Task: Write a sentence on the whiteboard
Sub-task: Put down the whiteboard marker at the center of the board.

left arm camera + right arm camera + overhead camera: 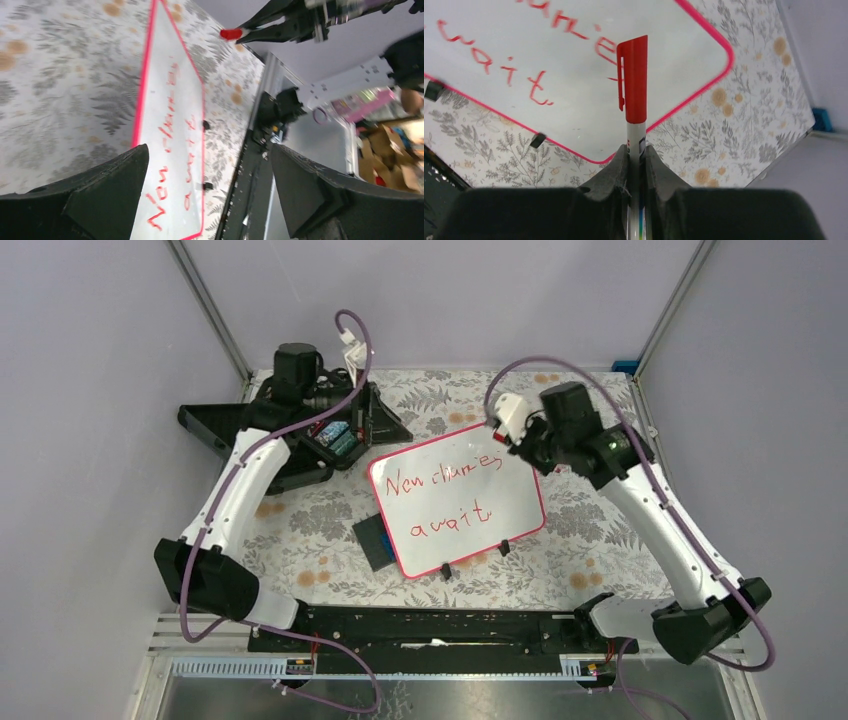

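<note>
Right wrist view: clenching the capped marker point(635, 85) in the right gripper point(636, 152) over the whiteboard point(574, 110), with left gripper point(209, 150) spread wide; needing a high retreat, sparing the sentence point(455, 516) smears.

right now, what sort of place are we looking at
Probably a robot test cell in a lab or workshop: plain grey panel walls box in a table under a floral cloth, and cardboard boxes sit outside it.

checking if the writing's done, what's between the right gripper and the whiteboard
A capped red marker, clamped in the right gripper and sticking out over the whiteboard. Nothing else lies between them. The right wrist view shows it best.
</note>
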Robot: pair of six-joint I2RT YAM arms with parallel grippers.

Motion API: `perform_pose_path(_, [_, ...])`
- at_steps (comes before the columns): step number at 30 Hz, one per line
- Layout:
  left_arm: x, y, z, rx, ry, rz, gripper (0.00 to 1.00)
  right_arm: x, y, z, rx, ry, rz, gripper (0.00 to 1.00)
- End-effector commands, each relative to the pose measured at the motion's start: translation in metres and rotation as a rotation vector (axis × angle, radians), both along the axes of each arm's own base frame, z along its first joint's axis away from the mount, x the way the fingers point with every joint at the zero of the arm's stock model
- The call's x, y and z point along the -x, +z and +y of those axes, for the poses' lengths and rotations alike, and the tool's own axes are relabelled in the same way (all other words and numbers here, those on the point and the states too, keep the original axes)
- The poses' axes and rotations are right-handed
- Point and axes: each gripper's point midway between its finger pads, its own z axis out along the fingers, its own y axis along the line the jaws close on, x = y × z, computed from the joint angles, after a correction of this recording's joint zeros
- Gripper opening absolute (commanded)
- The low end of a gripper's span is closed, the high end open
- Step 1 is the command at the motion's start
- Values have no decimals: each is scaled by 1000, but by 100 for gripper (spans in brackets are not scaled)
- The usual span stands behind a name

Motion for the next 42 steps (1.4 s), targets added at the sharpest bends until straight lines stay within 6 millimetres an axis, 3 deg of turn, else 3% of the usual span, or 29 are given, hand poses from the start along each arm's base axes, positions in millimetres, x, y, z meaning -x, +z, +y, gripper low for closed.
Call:
perform_pose_path(1, [-36, 28, 27, -7, 216, -123, 99, -22, 13, -17, -202, -102, 95, 0])
perform_pose_path(4, [-53, 26, 49, -45, 331, -149, 99, -41, 1, -48, -283, -236, 200, 0])
perform_pose_path(8, [-61, 14, 70, -97, 423, -165, 99, -54, -25, -98, -360, -426, 309, 1])
perform_pose_path(13, [-63, 1, 83, -147, 488, -167, 99, -49, -74, -150, -397, -605, 410, 2])
perform_pose_path(16, [-62, -5, 83, -153, 483, -156, 99, -33, -111, -170, -380, -676, 459, 2])
perform_pose_path(23, [-64, -16, 81, -150, 473, -128, 99, 0, -166, -172, -346, -713, 554, 6])
perform_pose_path(30, [-62, -25, 82, -153, 471, -119, 99, 12, -205, -181, -293, -760, 590, 7])
perform_pose_path(42, [-61, -32, 81, -159, 465, -110, 99, 31, -237, -180, -268, -797, 687, 20])
